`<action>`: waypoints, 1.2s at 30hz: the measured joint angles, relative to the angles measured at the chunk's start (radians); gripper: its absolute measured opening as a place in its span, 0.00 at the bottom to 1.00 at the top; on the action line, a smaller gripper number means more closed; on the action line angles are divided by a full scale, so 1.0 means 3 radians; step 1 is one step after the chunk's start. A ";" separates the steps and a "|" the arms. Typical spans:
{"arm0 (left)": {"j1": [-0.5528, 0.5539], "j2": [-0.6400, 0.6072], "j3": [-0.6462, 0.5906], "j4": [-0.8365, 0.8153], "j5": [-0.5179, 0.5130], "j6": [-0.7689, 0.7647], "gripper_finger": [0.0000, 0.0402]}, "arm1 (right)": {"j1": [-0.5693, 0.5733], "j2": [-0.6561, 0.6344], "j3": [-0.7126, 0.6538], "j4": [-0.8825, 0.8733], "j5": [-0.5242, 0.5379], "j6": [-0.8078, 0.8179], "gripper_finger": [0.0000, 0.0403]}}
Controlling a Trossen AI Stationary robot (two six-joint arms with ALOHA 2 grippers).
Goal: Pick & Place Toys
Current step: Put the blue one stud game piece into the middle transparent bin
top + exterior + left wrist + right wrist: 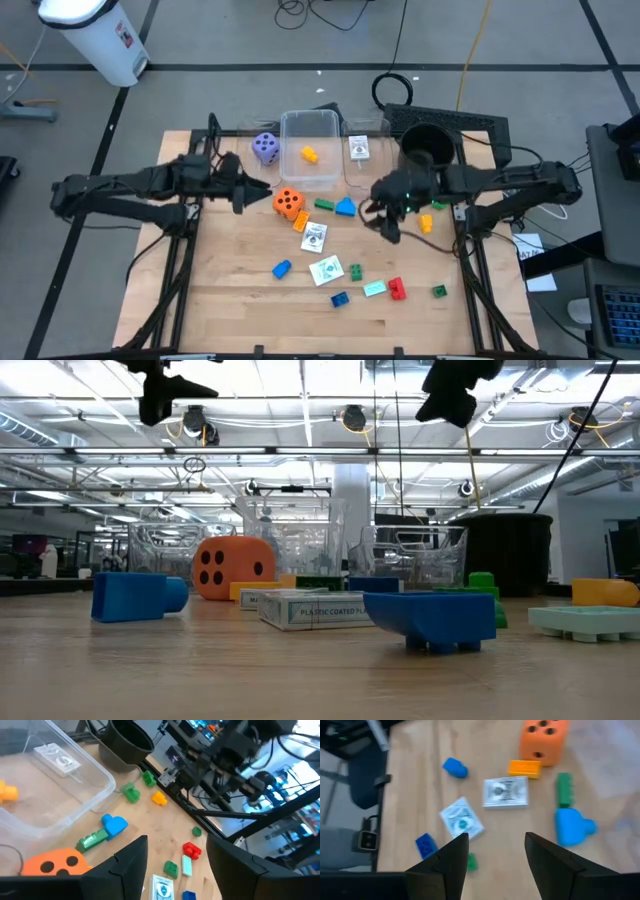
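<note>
Purple die (265, 147) shows only overhead.

Robotics lab or industrial workspace: wooden table (250, 300) on grey floor (200, 30), loose cables (395, 85), exposed ceiling trusses (300, 455), monitors (295, 775) behind.

High view: overhead, straight down on the whole table (250, 300). Low view: at tabletop level, close behind a blue block (430, 618), facing the room. Both wrist views look down past their own fingers; both share the orange die (55, 862), at 11 o'clock of table centre.
</note>
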 joint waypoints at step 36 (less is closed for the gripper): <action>-0.1012 0.1309 -0.0001 0.0016 -0.0448 -0.0494 0.52 | -0.0047 0.0004 -0.1248 0.3284 -0.0076 0.0743 0.46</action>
